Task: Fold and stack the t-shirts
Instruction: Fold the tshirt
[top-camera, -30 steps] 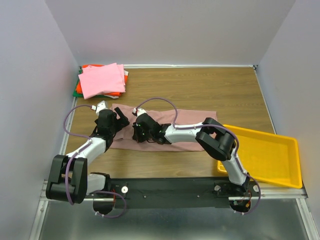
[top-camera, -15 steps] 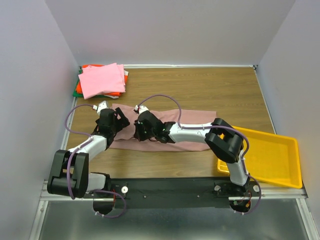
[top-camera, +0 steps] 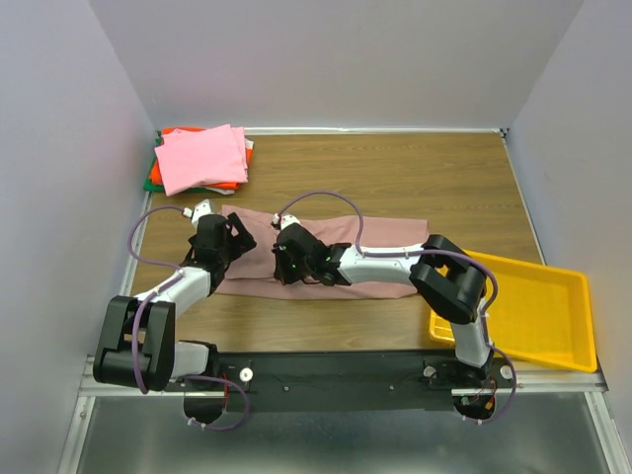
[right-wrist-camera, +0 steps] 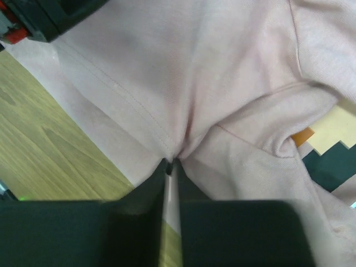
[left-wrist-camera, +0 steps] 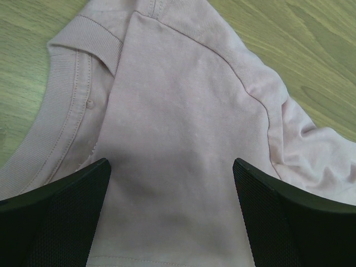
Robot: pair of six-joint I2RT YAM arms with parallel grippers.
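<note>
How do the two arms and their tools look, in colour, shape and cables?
The left arm and the right arm both have white links and bulky black joints, each with a lilac cable. The left tool has black fingers with finely meshed pads; the right tool is black too.

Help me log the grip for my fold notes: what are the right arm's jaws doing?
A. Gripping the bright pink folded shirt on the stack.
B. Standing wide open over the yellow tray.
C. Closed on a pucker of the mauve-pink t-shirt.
C: in the right wrist view the right gripper has its jaws closed, and the mauve-pink t-shirt gathers into creases that run straight into their tips.
</note>
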